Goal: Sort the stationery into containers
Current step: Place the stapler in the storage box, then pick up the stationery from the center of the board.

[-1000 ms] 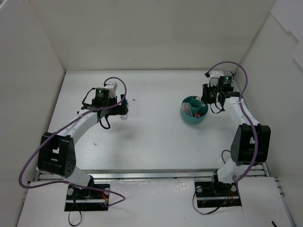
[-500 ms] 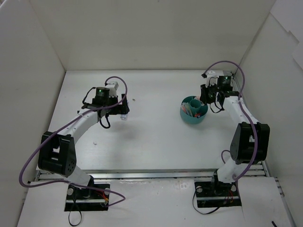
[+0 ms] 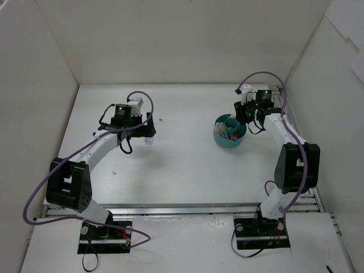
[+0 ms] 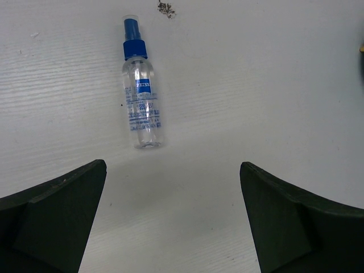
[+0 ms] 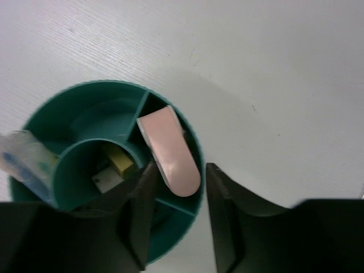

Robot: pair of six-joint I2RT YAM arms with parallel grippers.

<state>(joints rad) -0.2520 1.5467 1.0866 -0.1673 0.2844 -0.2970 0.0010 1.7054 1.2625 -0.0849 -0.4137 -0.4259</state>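
While one bottle (image 4: 140, 96) lies loose, one bowl (image 5: 74, 96) holds one pink eraser (image 5: 169, 151).

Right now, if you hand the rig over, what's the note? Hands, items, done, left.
Left hand: open, hovering over the spray bottle, not touching it.
Right hand: over the teal bowl, jaws slightly apart either side of the pink eraser; it doesn't look clamped.
Things: the bottle lies flat on the table, blue cap pointing away from the hand. The eraser leans in an outer compartment; a yellowish piece sits in the centre cup.
Done: eraser in the bowl alongside other items.
Left: lift the right hand clear, then grasp the bottle and bin it. I can make out no other loose stationery.
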